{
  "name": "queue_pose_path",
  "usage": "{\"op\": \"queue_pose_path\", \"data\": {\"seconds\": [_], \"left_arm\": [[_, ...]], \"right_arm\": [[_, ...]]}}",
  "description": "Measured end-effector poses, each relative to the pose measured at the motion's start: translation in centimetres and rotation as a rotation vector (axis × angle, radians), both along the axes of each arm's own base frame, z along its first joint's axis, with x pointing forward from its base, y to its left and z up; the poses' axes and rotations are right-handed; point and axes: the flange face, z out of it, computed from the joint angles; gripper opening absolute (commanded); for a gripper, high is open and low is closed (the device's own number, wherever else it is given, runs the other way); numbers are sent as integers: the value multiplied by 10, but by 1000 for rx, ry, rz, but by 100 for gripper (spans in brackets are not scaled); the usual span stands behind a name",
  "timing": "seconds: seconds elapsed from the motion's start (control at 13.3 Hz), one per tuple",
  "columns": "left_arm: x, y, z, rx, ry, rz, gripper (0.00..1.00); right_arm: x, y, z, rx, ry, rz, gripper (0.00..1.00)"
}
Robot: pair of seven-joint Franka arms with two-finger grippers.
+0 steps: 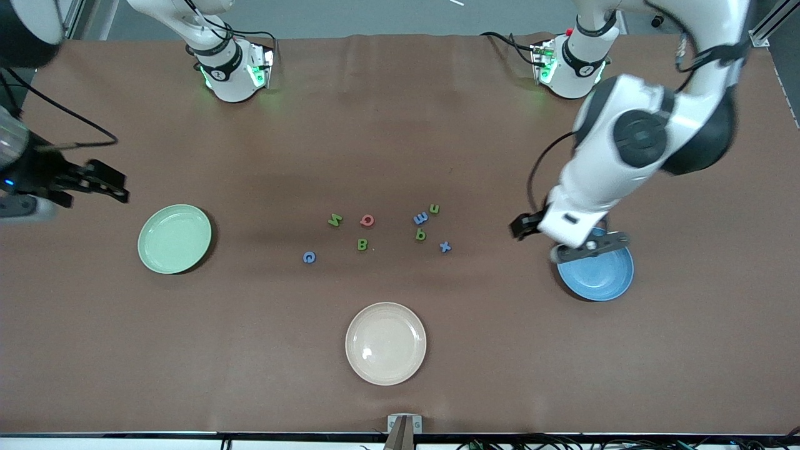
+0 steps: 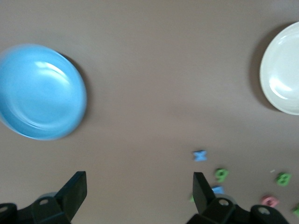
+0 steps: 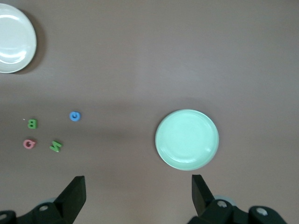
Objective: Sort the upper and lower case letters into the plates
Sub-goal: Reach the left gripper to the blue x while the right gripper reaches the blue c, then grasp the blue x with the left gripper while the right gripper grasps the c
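Eight small letters lie mid-table: green N (image 1: 335,219), red Q (image 1: 367,220), green B (image 1: 362,244), a round blue letter (image 1: 309,257), blue m (image 1: 420,218), green n (image 1: 434,209), green b (image 1: 420,235), blue x (image 1: 445,247). The pale green plate (image 1: 174,239) sits toward the right arm's end and the blue plate (image 1: 597,272) toward the left arm's end; both are empty. My left gripper (image 1: 524,225) is open and empty, over the table between the x and the blue plate (image 2: 42,93). My right gripper (image 1: 114,183) is open and empty, over the table beside the green plate (image 3: 187,139).
A cream-beige plate (image 1: 385,343) lies empty, nearer the front camera than the letters. Bare brown table surrounds the letters and plates. The arm bases stand at the table's edge farthest from the camera.
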Motion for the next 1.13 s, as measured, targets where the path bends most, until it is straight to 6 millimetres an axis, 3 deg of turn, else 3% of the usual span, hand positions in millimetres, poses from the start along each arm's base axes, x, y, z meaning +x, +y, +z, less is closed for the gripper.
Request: {"op": "queue_pose_path", "data": {"seconds": [0.15, 0.3, 0.45, 0.68, 0.91, 1.13], "left_arm": [[-10, -54, -54, 16, -6, 42, 97], [-20, -89, -108, 40, -6, 73, 95], [-20, -103, -154, 24, -8, 124, 88], [-26, -116, -204, 6, 5, 151, 77], [-35, -126, -232, 8, 23, 146, 66], [-42, -130, -247, 20, 43, 140, 49]], "right_arm": [[16, 36, -29, 16, -1, -23, 100], [24, 88, -62, 15, 14, -56, 100], [28, 140, -101, 8, 34, -43, 99], [26, 196, -152, 4, 53, 5, 99], [20, 216, -229, 16, 28, 6, 99], [-5, 227, -311, 25, 8, -34, 99]]}}
